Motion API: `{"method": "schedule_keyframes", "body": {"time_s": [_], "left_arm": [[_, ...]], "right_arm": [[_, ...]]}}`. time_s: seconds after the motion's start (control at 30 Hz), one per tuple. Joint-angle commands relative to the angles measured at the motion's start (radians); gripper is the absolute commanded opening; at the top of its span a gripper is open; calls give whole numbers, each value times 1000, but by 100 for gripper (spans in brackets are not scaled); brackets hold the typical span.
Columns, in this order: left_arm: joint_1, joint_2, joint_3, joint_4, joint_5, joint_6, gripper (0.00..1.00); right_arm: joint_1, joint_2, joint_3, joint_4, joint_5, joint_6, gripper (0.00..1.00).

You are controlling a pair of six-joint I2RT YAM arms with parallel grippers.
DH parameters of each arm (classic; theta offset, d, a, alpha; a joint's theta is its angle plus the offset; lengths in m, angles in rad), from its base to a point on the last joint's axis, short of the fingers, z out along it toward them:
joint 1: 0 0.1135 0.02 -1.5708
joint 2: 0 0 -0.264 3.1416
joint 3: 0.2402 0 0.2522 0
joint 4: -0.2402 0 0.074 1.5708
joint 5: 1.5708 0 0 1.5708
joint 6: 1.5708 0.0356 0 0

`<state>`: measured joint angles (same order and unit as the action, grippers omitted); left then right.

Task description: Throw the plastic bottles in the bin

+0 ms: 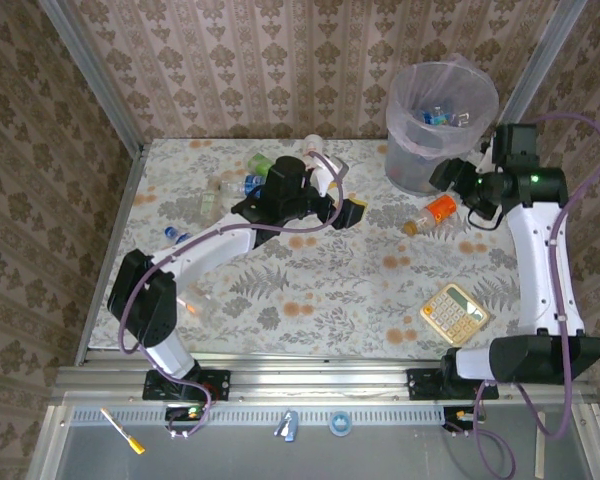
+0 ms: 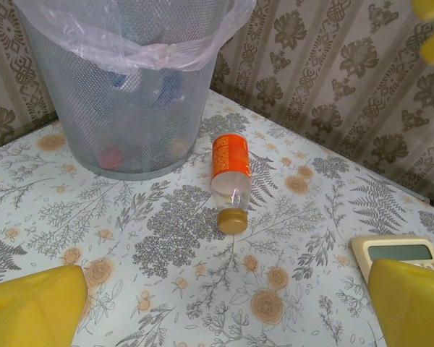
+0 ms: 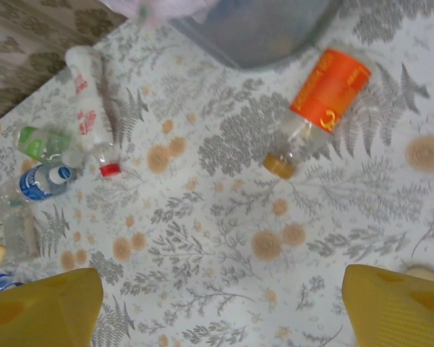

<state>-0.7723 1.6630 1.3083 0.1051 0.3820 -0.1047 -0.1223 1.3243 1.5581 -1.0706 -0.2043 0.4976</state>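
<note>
Bottle, orange label (image 2: 230, 168), tan cap: lies on its side on the tabletop (image 2: 166, 238), base just beside the foot of the bin (image 2: 130, 108), cap pointing away from it. Bare floral cloth around the cap end; nothing lies between bottle and bin.

Bin stands at the far right corner of the tabletop, against the papered wall, bag folded over the rim. Several discarded bottles (image 1: 445, 117) lie inside.

Loose bottles at the far left of the tabletop: white bottle with red cap (image 3: 90, 101), green bottle (image 3: 43, 142), blue-label bottle (image 3: 40, 182), close together, well apart from the bin. One more blue-capped bottle (image 1: 175, 235) lies beside the left arm's forearm.

Beige calculator (image 1: 456, 313) sits near the right front, apart from the orange-label bottle.

Left pincer (image 2: 224, 303): yellow pads spread wide, nothing between them. Left arm stretched from its base diagonally toward mid-tabletop, camera facing the bin and the orange-label bottle.

Right pincer (image 3: 217, 311): pads also wide apart, empty, held above the cloth short of the orange-label bottle. Right arm rises from its base along the right edge, elbow high, wrist bent leftward by the bin's foot.
</note>
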Motion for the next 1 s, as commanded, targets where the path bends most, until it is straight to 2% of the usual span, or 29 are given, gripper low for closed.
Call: {"method": "schedule_keyframes", "body": {"time_s": [0.0,0.17,0.5,0.97], "left_arm": [[-8,-59,-18,16,13,25,100],[-13,-85,-31,1,5,33,100],[-16,-160,-71,-26,-40,43,100],[-16,-270,-80,-92,-100,64,100]], "right_arm": [[-18,-35,-116,93,-2,82,86],[-49,-31,-235,215,3,150,84],[-85,94,-320,408,46,281,82],[-105,323,-317,549,62,378,81]]}}
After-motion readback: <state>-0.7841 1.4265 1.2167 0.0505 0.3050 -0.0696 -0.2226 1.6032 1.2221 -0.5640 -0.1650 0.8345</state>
